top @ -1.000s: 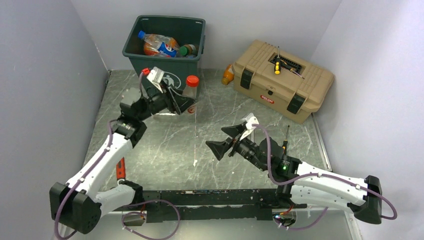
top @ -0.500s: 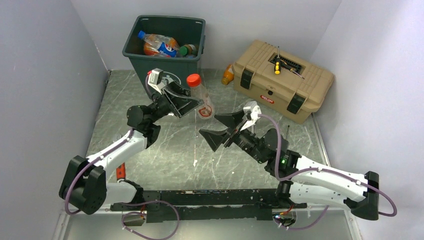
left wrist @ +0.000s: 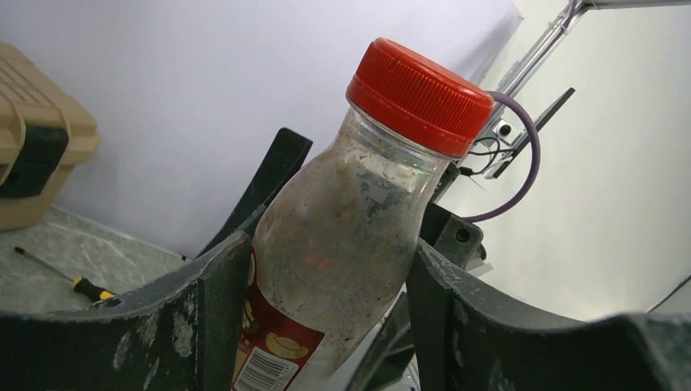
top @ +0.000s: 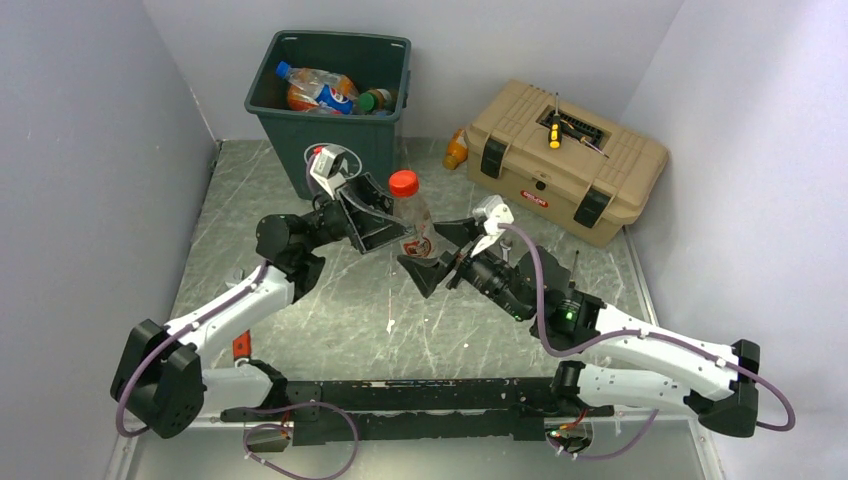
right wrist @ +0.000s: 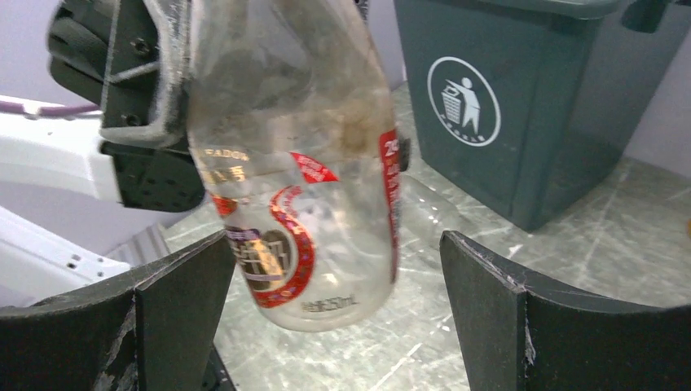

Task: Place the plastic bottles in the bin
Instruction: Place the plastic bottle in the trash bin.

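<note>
My left gripper (top: 385, 222) is shut on a clear plastic bottle (top: 412, 213) with a red cap and a red label and holds it above the table's middle; the same bottle fills the left wrist view (left wrist: 350, 236). My right gripper (top: 438, 250) is open, its jaws on either side of the bottle's lower end (right wrist: 314, 212) without touching it. The dark green bin (top: 335, 105) stands at the back left and holds several bottles (top: 322, 90). It also shows in the right wrist view (right wrist: 521, 98). An orange bottle (top: 456, 150) lies by the toolbox.
A tan toolbox (top: 565, 160) with a yellow-handled screwdriver (top: 554, 135) on its lid stands at the back right. A screwdriver (top: 574, 275) lies on the table near the right arm. White walls close in the table on both sides.
My left gripper raised the red-capped bottle it already held near the bin and carried it right toward the middle. My right gripper moved left and up until its open jaws stood around the bottle's base.
</note>
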`<state>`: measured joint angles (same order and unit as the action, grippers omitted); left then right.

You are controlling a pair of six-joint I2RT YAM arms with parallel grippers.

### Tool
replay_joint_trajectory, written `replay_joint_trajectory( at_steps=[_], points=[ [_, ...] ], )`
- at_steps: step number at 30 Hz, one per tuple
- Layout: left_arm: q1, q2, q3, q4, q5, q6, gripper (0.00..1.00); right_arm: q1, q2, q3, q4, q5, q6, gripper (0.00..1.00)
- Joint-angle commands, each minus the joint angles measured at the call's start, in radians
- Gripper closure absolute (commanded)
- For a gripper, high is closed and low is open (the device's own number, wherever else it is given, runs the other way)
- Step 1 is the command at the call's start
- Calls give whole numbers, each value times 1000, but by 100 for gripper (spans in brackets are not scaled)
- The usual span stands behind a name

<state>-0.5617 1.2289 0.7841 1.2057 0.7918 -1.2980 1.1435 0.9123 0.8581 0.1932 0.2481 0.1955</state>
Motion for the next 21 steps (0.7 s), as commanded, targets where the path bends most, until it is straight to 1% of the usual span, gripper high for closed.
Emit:
replay_joint_trajectory(
  at_steps=[1, 4, 7, 10, 11, 13, 14, 15, 16, 18, 19, 20, 21],
  points=[
    [-8, -61, 72, -152, 62, 56, 100, 4, -23, 62, -46, 44, -119, 0],
    [-19, -65, 85, -191, 72, 67, 100, 4, 7, 89, -67, 11, -143, 1],
    [-29, -55, 86, -163, 71, 46, 100, 4, 31, 83, -43, -25, -136, 9],
    [-39, -48, 90, -175, 80, 47, 100, 4, 24, 38, 34, -52, -122, 23],
    [-42, -47, 90, -187, 82, 52, 100, 4, 18, 25, 59, -62, -119, 29],
    [-43, -49, 88, -201, 80, 64, 99, 4, 9, 4, 96, -86, -113, 44],
    [-44, -52, 85, -203, 76, 69, 89, 3, 5, -1, 104, -96, -112, 50],
    [-44, -56, 81, -204, 74, 79, 76, 4, 2, -2, 104, -100, -112, 55],
    [-44, -63, 76, -203, 70, 93, 59, 4, 0, -1, 98, -102, -112, 59],
    [-43, -90, 62, -228, 44, 142, 24, 4, -7, 3, 68, -102, -113, 62],
    [-43, -114, 53, -260, 19, 197, 4, 4, -14, 4, 49, -102, -115, 64],
    [-43, -143, 48, -306, -13, 257, 1, 4, -21, 3, 29, -101, -120, 65],
    [-43, -180, 49, -360, -46, 325, 1, 4, -29, -1, 8, -96, -124, 65]
  ],
)
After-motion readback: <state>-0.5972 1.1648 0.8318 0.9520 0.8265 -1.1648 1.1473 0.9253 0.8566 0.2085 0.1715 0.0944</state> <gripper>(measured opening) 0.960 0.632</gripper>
